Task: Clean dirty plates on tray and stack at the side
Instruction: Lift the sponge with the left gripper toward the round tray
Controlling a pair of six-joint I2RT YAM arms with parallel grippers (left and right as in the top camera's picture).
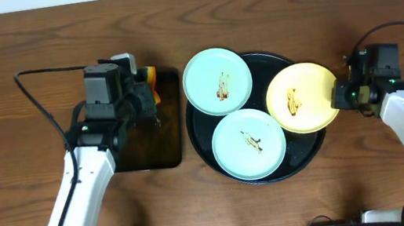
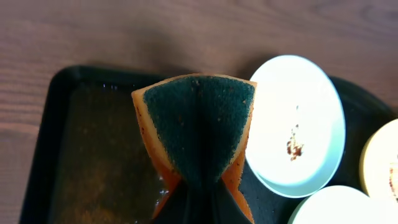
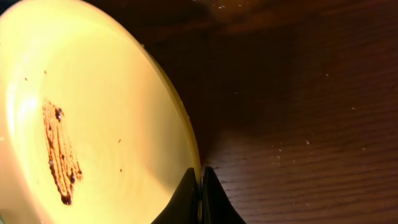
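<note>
The round black tray (image 1: 307,154) holds two mint-blue plates, one at the back (image 1: 217,80) and one at the front (image 1: 248,144), both with brown smears. The back plate also shows in the left wrist view (image 2: 297,124). The yellow plate (image 1: 302,97) with a brown smear overlaps the tray's right rim; my right gripper (image 1: 340,97) is shut on its right edge, seen in the right wrist view (image 3: 200,180) on the plate (image 3: 93,124). My left gripper (image 1: 147,85) is shut on an orange sponge with a dark green face (image 2: 198,118), folded, above the rectangular tray.
A wet black rectangular tray (image 1: 151,148) lies left of the round tray; it also shows in the left wrist view (image 2: 87,155). Brown wooden table (image 1: 2,46) surrounds everything.
</note>
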